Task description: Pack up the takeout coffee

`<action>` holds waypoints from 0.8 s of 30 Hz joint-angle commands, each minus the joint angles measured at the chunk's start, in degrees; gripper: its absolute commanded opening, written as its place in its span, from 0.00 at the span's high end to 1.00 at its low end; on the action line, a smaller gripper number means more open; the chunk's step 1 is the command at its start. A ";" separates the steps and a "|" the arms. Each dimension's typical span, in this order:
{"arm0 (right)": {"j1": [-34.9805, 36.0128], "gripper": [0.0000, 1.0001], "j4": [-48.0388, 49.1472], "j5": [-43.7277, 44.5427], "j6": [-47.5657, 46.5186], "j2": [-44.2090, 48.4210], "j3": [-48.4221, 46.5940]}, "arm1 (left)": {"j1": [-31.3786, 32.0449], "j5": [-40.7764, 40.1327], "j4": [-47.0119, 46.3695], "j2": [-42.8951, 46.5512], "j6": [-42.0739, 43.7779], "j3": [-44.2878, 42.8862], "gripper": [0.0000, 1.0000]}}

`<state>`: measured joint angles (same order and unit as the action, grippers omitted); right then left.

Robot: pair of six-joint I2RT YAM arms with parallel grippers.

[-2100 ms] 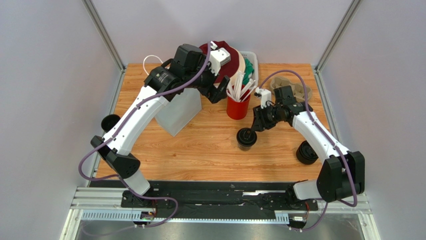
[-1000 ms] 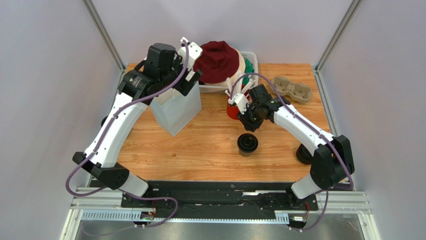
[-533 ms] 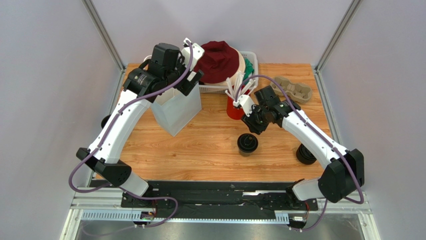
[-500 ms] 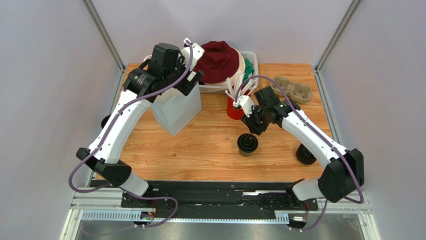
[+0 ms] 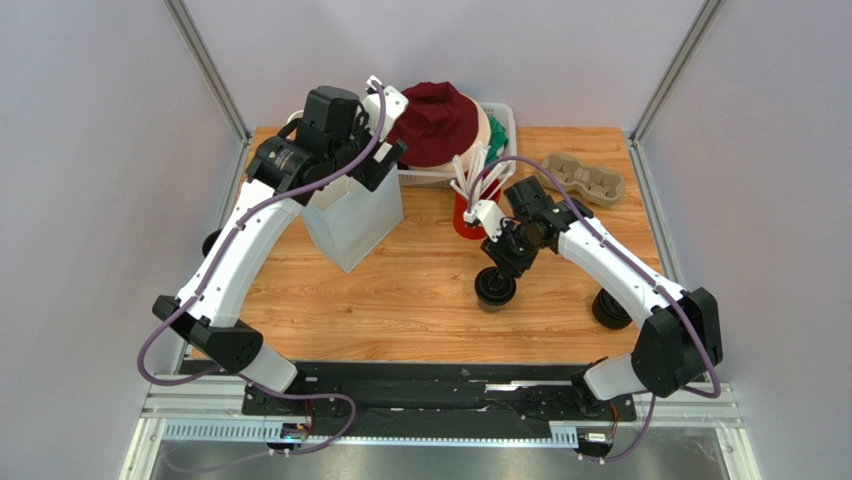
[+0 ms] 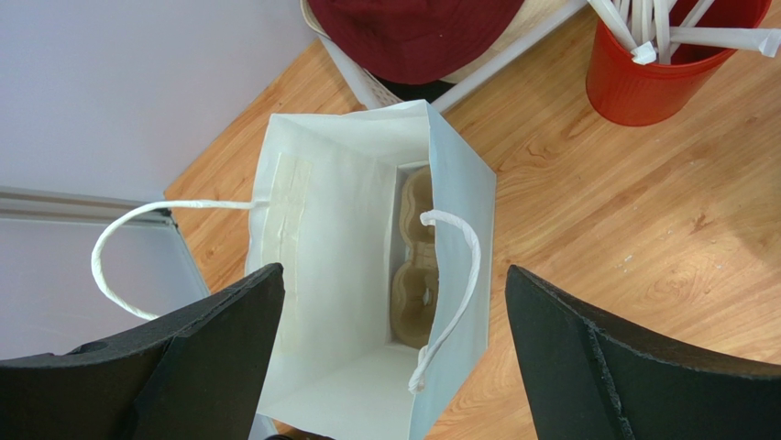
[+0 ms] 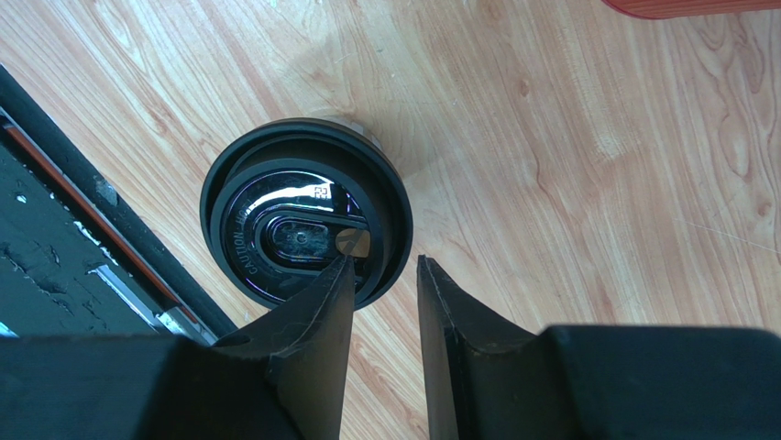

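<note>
The takeout coffee (image 5: 495, 287), a dark cup under a black round lid (image 7: 293, 225), stands on the wooden table right of centre. My right gripper (image 5: 500, 258) hangs just above its far edge. In the right wrist view the gripper (image 7: 385, 261) has a narrow gap between its jaws and nothing in it. One fingertip (image 7: 341, 275) overlaps the lid's rim and the other is over bare wood. My left gripper (image 5: 365, 160) is wide open over the mouth of the white paper bag (image 5: 350, 225). The left wrist view looks straight down into that bag (image 6: 348, 302), where a cardboard cup carrier (image 6: 417, 275) stands.
A red cup of wrapped straws (image 5: 472, 215) stands just behind the coffee. Behind it is a white basket under a maroon hat (image 5: 435, 112). A second cardboard carrier (image 5: 585, 178) lies back right. A black cup (image 5: 610, 305) sits left of my right forearm, a black round item (image 5: 213, 243) at the left edge.
My right gripper has come forward and down from beside the red cup to just over the coffee's lid. The left arm has moved left to over the bag.
</note>
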<state>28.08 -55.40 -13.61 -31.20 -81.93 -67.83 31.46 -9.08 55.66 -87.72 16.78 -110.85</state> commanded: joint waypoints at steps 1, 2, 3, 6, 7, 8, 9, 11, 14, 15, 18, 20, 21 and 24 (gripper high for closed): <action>-0.04 0.66 0.11 -1.16 -1.49 -0.95 0.42 | -0.17 -0.67 -0.64 0.71 -0.25 -1.13 0.01; -0.04 0.66 0.20 -1.07 -1.49 -1.30 0.42 | -0.17 -0.67 -0.64 0.80 -0.16 -1.13 0.01; -0.04 0.67 0.11 -1.25 -1.58 -1.39 0.42 | -0.17 -0.67 -0.64 0.80 -0.25 -1.04 0.01; -0.04 0.71 0.03 -1.34 -1.58 -1.65 0.42 | -0.09 -0.67 -0.81 0.97 -0.25 -0.77 0.01; -0.04 0.72 0.03 -1.42 -1.50 -1.57 0.42 | -0.17 -0.67 -0.90 0.97 -0.34 -0.60 0.01; -0.04 0.73 0.03 -1.42 -1.49 -1.57 0.42 | -0.17 -0.76 -0.90 0.97 -0.25 -0.60 0.01; -0.04 0.77 0.03 -1.60 -1.41 -1.74 0.33 | -0.17 -0.85 -0.99 0.97 -0.16 -0.51 0.01; 0.05 0.88 -0.41 -1.69 -1.23 -2.09 -0.02 | -0.17 -0.85 -0.99 1.06 -0.16 -0.42 0.01; 0.05 1.00 -0.76 -1.69 -1.14 -2.36 -0.37 | -0.17 -1.11 -1.17 1.15 -0.16 -0.34 0.01; 0.05 1.00 -0.77 -1.69 -0.97 -2.36 -0.54 | -0.17 -1.55 -1.34 1.24 -0.25 -0.33 0.01; 0.05 1.00 -1.29 -1.08 -0.71 -1.83 -1.51 | -0.17 -2.69 -2.48 1.76 -0.16 -0.16 0.01; 0.05 1.00 -1.99 -0.98 -0.62 -1.04 -3.17 | -0.17 -3.13 -3.53 2.20 0.45 0.80 0.01; 0.05 1.00 -2.43 -0.72 -0.35 -0.78 -3.79 | -0.17 -3.31 -4.84 2.99 0.80 1.33 0.01; 0.05 1.00 -3.40 0.33 0.43 0.54 -6.52 | -0.35 -4.01 -8.79 5.01 2.82 4.05 0.01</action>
<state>28.10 -57.87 -14.33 -31.75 -83.96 -69.17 31.46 -11.22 53.04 -86.94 17.10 -108.95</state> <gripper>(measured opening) 0.018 0.990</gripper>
